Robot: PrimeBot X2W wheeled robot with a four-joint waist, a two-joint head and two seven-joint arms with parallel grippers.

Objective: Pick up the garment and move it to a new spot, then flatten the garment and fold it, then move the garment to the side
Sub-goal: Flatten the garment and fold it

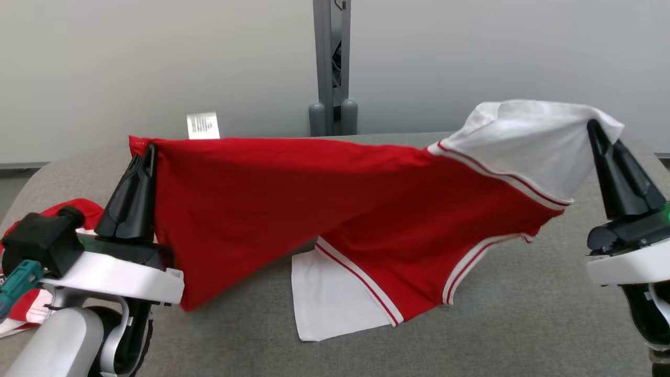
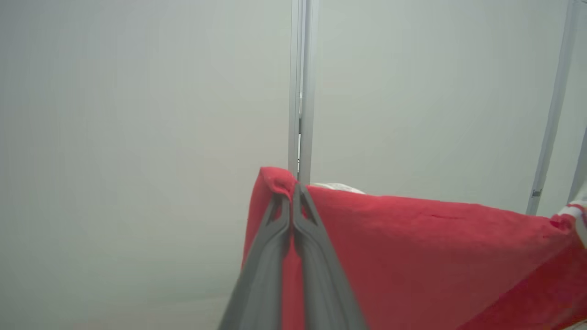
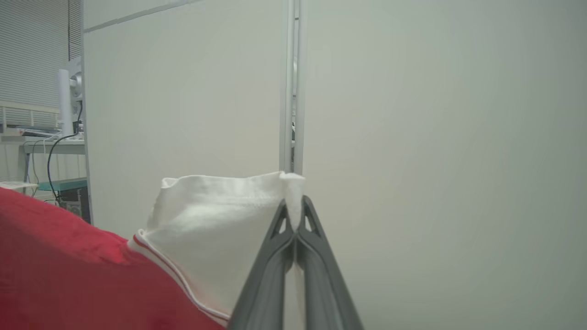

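Note:
The garment [image 1: 272, 204] is a red shirt with white sleeves and red-and-white trim, stretched in the air between my two grippers above the grey table [image 1: 497, 324]. My left gripper [image 1: 149, 149] is shut on its red corner, seen up close as the pinched red fabric [image 2: 412, 256] with the left gripper [image 2: 292, 190] closed on it. My right gripper [image 1: 594, 125] is shut on the white sleeve [image 1: 528, 141]; the right wrist view shows the right gripper [image 3: 293, 206] pinching that white sleeve [image 3: 220, 229]. The other white sleeve [image 1: 330, 298] hangs down onto the table.
More red and white cloth [image 1: 31, 309] lies at the table's left edge beside my left arm. A grey post [image 1: 332, 63] stands behind the table against a pale partition wall, and a white label [image 1: 202, 125] sits near the far edge.

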